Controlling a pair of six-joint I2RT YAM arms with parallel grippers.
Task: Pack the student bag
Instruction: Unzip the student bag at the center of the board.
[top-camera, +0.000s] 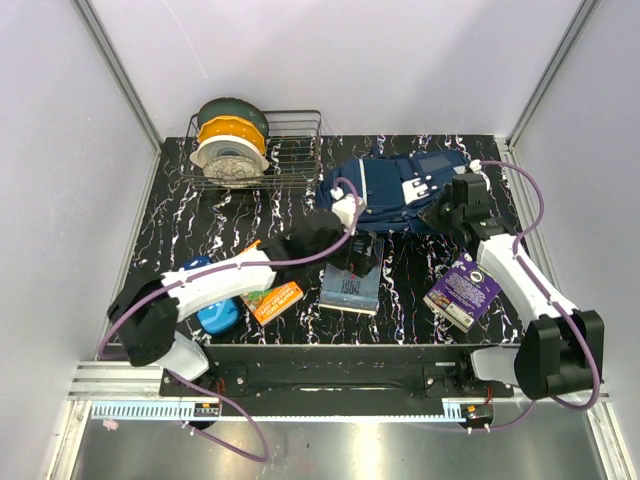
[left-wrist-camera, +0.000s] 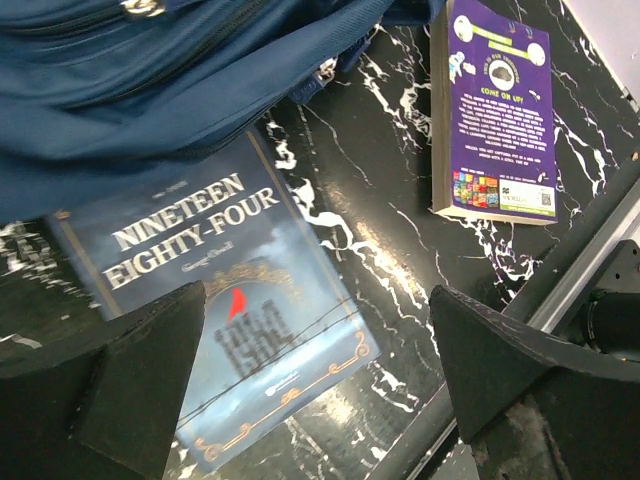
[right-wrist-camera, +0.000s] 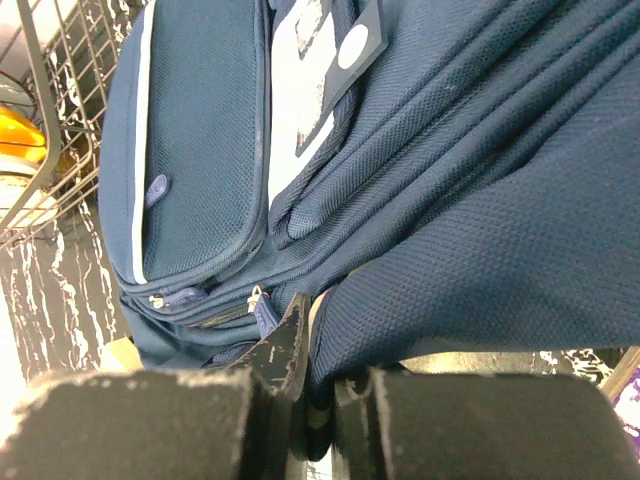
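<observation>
Black, white-veined tabletop (top-camera: 410, 305), white walls around. Item: student bag (top-camera: 400, 185), lying at upper centre-right, with fabric at its right edge pinched between the nearly closed fingers of the right gripper (top-camera: 447, 213). Left gripper (top-camera: 356, 257) spread wide and empty, over the navy book (top-camera: 352, 287) whose top edge tucks under the bag. Purple book (top-camera: 462, 290) at lower right. Wire basket (top-camera: 300, 150) of bowls and plates at upper left.
</observation>
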